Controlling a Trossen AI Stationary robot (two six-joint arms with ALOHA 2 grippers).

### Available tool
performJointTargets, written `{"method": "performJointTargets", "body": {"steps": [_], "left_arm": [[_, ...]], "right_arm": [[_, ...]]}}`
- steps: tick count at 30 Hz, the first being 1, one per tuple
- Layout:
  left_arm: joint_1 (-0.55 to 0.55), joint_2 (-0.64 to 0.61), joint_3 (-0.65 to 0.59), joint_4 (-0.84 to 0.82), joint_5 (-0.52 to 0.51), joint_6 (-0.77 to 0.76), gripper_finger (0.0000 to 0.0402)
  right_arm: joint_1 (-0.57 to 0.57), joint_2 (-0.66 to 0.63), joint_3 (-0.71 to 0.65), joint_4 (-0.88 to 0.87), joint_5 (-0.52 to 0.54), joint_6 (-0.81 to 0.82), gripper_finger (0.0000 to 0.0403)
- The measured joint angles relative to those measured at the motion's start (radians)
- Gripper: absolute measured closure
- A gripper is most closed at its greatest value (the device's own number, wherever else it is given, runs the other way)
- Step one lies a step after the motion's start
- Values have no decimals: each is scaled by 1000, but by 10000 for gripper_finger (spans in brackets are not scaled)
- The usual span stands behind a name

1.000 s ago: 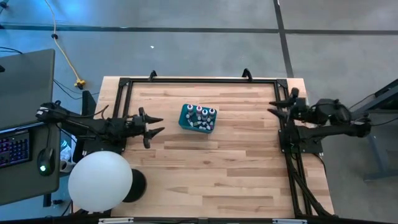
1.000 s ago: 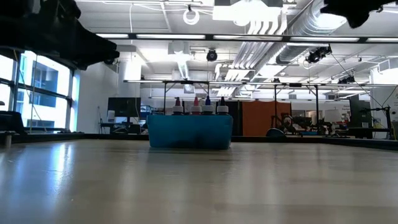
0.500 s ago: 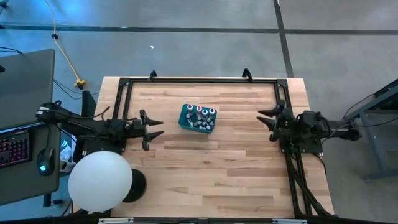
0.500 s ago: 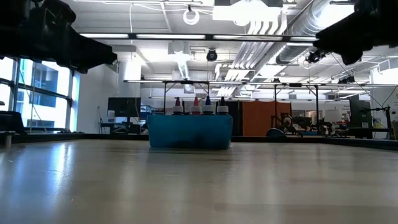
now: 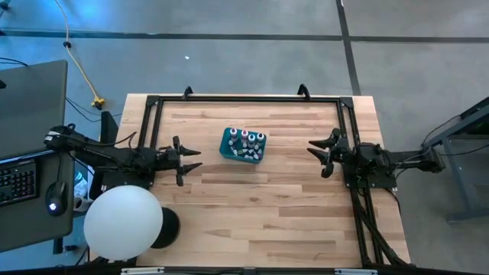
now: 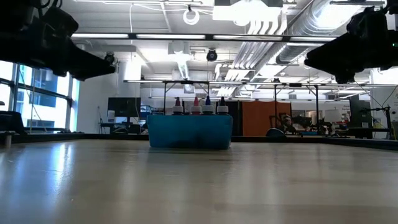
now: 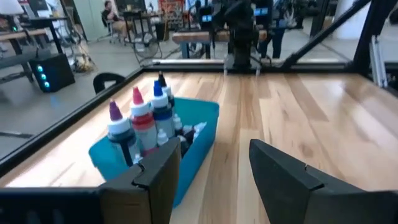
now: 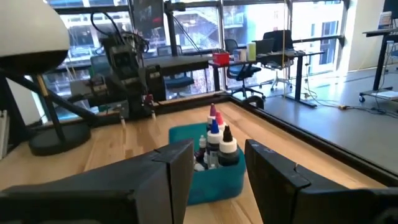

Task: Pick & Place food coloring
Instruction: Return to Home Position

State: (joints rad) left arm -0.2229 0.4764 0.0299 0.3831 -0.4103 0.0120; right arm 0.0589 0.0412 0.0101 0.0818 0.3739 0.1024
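Note:
The food coloring bottles (image 5: pixel 246 138) are tiny. Some stand upright in a teal box (image 5: pixel 231 146) on the far middle of the table, and others lie on its floor (image 7: pixel 186 132). In the low view their tips (image 6: pixel 196 106) rise above the box wall (image 6: pixel 189 132). My left gripper (image 5: pixel 197 157) hovers open to the left of the box, pointing at it (image 7: pixel 214 168). My right gripper (image 5: pixel 316 157) hovers open to the right of the box, facing it (image 8: pixel 219 167). Neither gripper touches anything.
A black rail frame (image 5: pixel 244 98) borders the table's far and side edges. A white globe lamp (image 5: pixel 122 221) on a black base (image 5: pixel 166 227) stands at the near left corner. Bare wood (image 5: pixel 260 214) fills the near half. A keyboard and a mouse lie on a side desk (image 5: pixel 30 183).
My right gripper has swung in from the table's right edge toward the teal box. It has come lower and now points at the box. The box and the bottles have stayed put.

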Motion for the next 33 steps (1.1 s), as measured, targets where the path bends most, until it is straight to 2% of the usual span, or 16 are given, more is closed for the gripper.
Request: {"method": "performJointTargets", "body": {"steps": [4, 12, 33], "left_arm": [[0, 0, 0, -65, 0, -24, 212], [0, 0, 0, -162, 0, -198, 212], [0, 0, 0, -210, 0, -201, 212]], "right_arm": [[0, -2, 0, 2, 1, 2, 265], [0, -2, 0, 2, 1, 2, 265], [0, -2, 0, 0, 1, 2, 265]]}}
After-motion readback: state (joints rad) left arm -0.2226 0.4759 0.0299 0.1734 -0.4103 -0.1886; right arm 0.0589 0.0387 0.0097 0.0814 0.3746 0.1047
